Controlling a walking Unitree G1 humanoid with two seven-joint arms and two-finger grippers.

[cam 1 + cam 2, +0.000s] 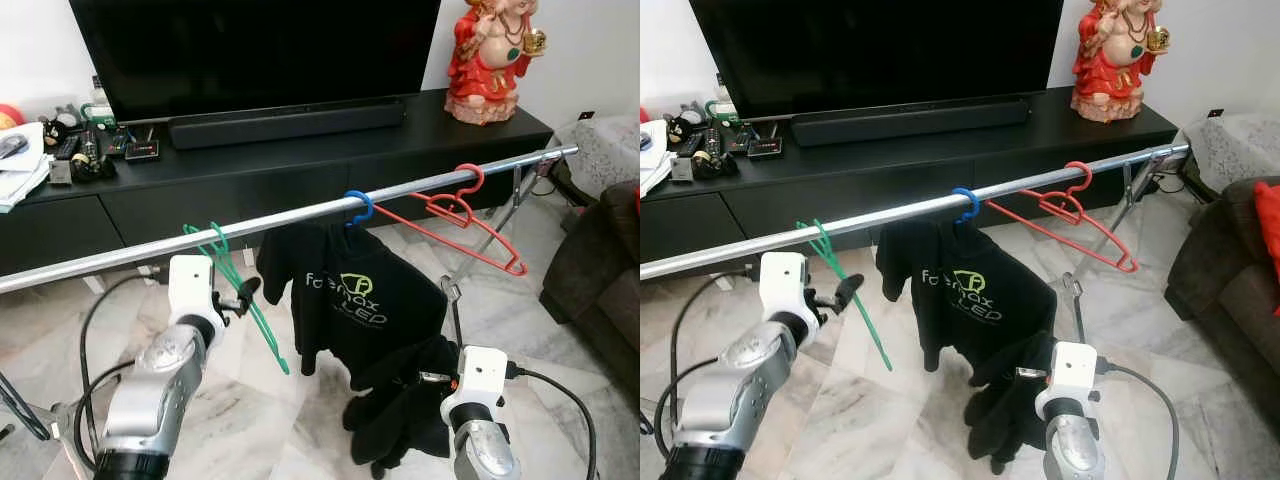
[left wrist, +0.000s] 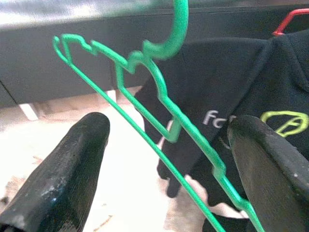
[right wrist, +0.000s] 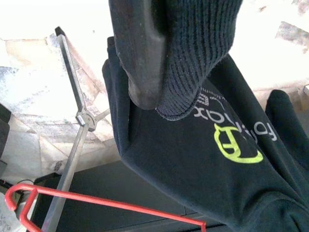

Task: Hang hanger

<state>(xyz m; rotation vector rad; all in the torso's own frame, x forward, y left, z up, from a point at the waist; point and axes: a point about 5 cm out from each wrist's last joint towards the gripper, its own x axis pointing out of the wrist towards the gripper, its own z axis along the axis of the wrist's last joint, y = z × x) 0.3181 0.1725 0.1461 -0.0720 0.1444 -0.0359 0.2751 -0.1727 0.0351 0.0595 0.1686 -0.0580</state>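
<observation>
While the green hanger [image 2: 159, 101] hangs from the rail [image 1: 300, 215], left fingers [image 2: 63, 179] gape around it, seemingly untouching.

- I see a green hanger [image 1: 238, 285] and a red hanger [image 1: 462, 222], both on a silver rail [image 1: 120, 256].
- A blue hook [image 1: 360, 207] carries a black shirt [image 1: 350, 300] with white lettering and a yellow-green logo.
- My gripper fingers [image 2: 63, 179] are black.
- The cabinet [image 1: 250, 170] is black; the floor [image 1: 570, 360] is pale marble.
</observation>
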